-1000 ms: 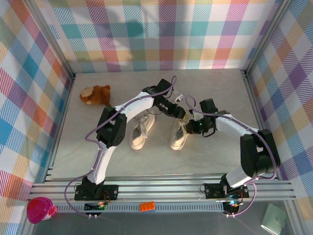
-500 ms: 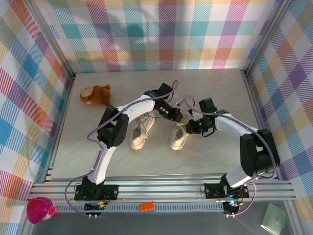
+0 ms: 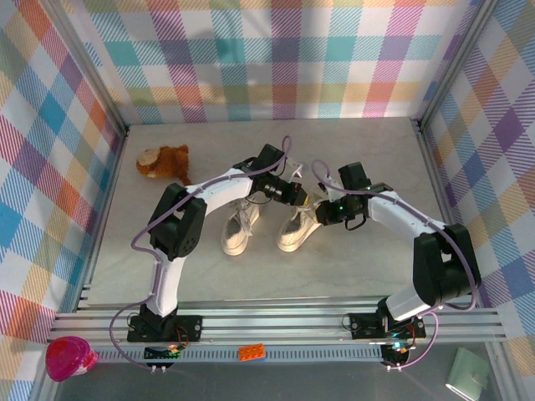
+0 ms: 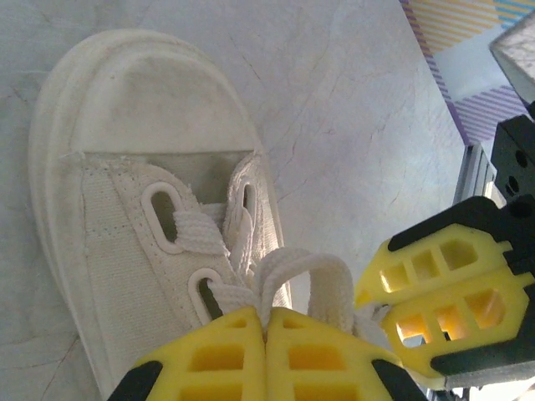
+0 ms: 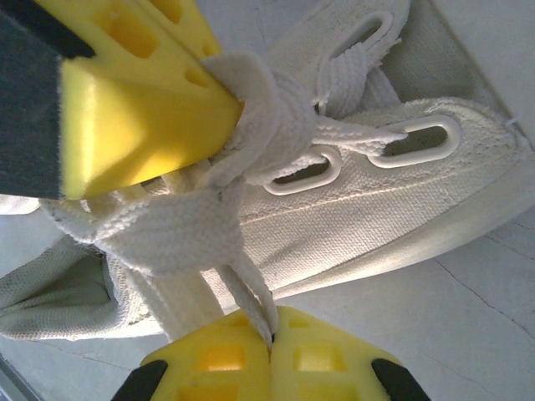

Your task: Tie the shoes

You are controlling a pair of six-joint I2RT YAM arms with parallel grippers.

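Two arms reach across the table [image 3: 368,159] and meet over the shoes [image 3: 266,225], which lie side by side just on the near side of both claws. The worked shoe [image 3: 294,230] sits directly beneath the left gripper [image 3: 301,197] and just beside the right gripper [image 3: 321,214]. The second shoe [image 3: 238,224] lies off to the left gripper's left, apart from both claws.

Change over the last second: the left gripper, previously standing open, has clamped its fingers flush together on a lace loop [image 4: 305,263], which arches out from between them toward the toe. The worked shoe has also swung slightly toward the second shoe. The right gripper remains pressed closed on a lace strand [image 5: 251,292] that runs from the crossed laces into its finger seam.

Interpretation: both lace parts are now pinched, so the knot is probably ready to be drawn tight by moving the claws apart. A slipping loop would undo it.
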